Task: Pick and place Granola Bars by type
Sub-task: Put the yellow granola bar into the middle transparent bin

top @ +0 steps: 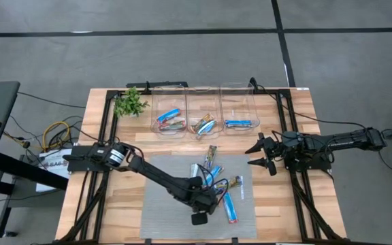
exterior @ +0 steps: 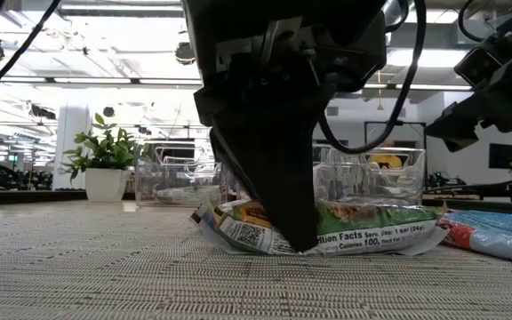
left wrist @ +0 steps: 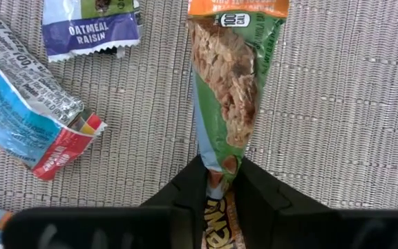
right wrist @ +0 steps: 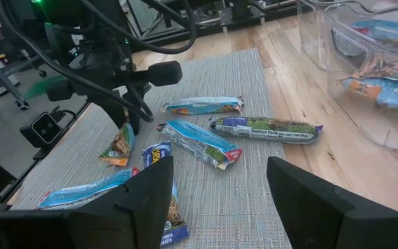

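My left gripper [top: 208, 198] stands over the grey mat [top: 160, 204], pointing down, shut on a green-and-orange granola bar [left wrist: 230, 76]. The bar also shows in the low view [exterior: 363, 229]. Other bars lie loose on the mat: a blue one [top: 231, 206], a dark one [top: 211, 155], an "oatmeal raisin" one [left wrist: 92, 31] and a blue-and-red one [left wrist: 26, 114]. My right gripper [top: 260, 154] hovers open and empty at the mat's far right corner; its wrist view shows its open fingers [right wrist: 144, 200]. My left gripper pinches the green-and-orange bar about its middle between its two fingers [left wrist: 268, 197]. The fingers come from above, pointing down, and lie along the bar. The wrapper is squeezed narrow at the fingers. The rest of the bar lies on the mat [exterior: 389, 233].
Three clear bins stand at the table's far edge: the left one [top: 169, 102] holds blue-and-red bars, the middle one [top: 203, 102] multicoloured bars, the right one [top: 240, 102] a blue bar. A small green plant [top: 129, 103] stands left of them.
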Controlling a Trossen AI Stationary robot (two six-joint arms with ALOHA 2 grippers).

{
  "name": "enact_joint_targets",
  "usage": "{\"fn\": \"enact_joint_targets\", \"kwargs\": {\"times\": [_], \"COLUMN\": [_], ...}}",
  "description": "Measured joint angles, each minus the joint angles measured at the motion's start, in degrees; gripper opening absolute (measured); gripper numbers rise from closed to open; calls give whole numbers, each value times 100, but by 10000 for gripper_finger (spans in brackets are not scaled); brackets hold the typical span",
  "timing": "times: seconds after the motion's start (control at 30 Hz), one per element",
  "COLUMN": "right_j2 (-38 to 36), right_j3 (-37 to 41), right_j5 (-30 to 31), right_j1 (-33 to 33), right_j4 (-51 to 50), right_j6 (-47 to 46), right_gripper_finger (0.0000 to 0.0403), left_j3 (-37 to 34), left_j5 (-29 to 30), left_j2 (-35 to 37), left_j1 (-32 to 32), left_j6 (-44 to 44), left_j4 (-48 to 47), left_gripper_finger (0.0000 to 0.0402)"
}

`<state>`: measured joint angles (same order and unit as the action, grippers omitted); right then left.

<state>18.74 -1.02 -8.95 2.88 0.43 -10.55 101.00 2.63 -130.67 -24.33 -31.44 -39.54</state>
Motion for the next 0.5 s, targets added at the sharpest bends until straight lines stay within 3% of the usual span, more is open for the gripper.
{"fn": "enact_joint_targets", "kwargs": {"times": [0.3,0.5], "right_j2": [0,0], "right_j3": [0,-2], "right_j5": [0,0], "right_j1": [0,0], "right_j4": [0,0], "right_j6": [0,0], "right_gripper_finger": [226,226], "left_j3": [854,1521], "left_j5": [274,554], "left_j2": [31,38], "left_j1": [161,328], "left_j6": [99,174], "left_j4": [-24,671], "left_gripper_finger": [57,57]}}
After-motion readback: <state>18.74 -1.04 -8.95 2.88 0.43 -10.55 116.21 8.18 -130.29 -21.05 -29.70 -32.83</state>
